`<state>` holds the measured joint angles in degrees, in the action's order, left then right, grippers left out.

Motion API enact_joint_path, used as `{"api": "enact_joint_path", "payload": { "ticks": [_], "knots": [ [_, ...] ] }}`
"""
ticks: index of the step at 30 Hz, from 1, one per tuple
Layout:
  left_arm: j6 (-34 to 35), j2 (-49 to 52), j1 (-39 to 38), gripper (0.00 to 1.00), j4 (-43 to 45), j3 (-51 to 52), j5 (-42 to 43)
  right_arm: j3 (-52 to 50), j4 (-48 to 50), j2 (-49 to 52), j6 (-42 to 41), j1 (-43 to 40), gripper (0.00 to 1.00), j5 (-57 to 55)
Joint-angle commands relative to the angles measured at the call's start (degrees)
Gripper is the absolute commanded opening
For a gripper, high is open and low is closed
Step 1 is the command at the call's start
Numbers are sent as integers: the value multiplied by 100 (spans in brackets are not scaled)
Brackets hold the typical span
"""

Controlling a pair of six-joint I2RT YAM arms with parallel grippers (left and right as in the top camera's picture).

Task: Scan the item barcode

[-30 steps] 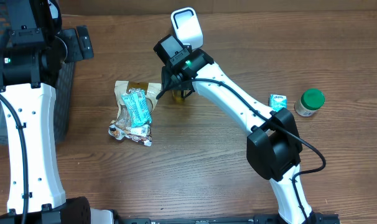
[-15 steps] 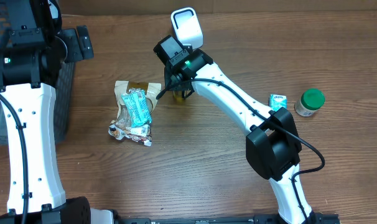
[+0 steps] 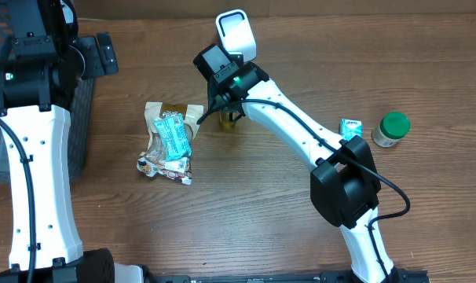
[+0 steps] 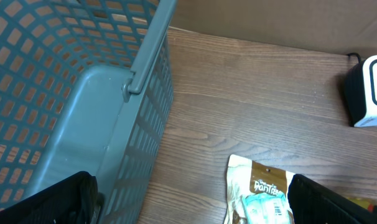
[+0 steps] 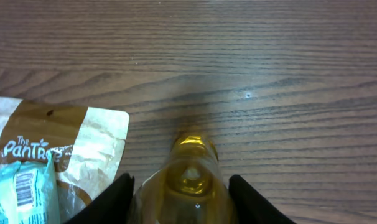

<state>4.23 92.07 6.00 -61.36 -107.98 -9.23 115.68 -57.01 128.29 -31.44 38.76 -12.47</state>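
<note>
Right claw (image 5: 181, 186) grips yellow bottle (image 5: 191, 158); snack pouch (image 5: 83, 140) lies just beside.

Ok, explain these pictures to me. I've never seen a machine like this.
The machine is two white robot arms, a left arm and a right arm, at a wooden table. Each ends in a two-fingered pincer. One picture looks down from above. The other two come from small cameras on the wrists.

The left pincer is open beside a blue-grey basket and holds nothing. The right pincer has its fingers against both sides of a yellow bottle.

Near it sits a white scanner. Also on the table are a snack pouch with a teal packet on it, a small carton and a green-lidded jar.
</note>
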Motion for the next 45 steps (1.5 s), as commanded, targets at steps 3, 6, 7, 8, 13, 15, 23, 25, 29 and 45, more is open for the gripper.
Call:
{"api": "enact_joint_path", "payload": {
  "ticks": [3,6,7,8,13,15,23,25,29,45],
  "knots": [
    [-85,20,-2,99,2,0,7,2,-37,-243,-4,7,39,-125],
    [-85,20,-2,100,2,0,9,92,-179,-446,-7,-11,38,-122],
    [-85,20,-2,100,2,0,9,127,-260,-535,-4,-24,37,-122],
    [-85,20,-2,99,2,0,9,153,-334,-614,-4,-37,36,-122],
    [-85,20,-2,99,2,0,9,175,-960,-1095,-7,-140,34,-120],
    [-85,20,-2,99,2,0,9,175,-1241,-1209,-7,-190,34,-120],
    [-85,20,-2,100,2,0,9,116,-2085,-1309,-9,-365,33,-37],
    [-85,20,-2,100,2,0,9,76,-2100,-1309,-11,-365,33,-31],
    [-87,20,-2,100,2,0,9,-42,-2092,-1309,-33,-363,34,9],
    [-85,20,-2,100,2,0,9,-529,-1838,-1309,-31,-363,34,356]
  ]
}}
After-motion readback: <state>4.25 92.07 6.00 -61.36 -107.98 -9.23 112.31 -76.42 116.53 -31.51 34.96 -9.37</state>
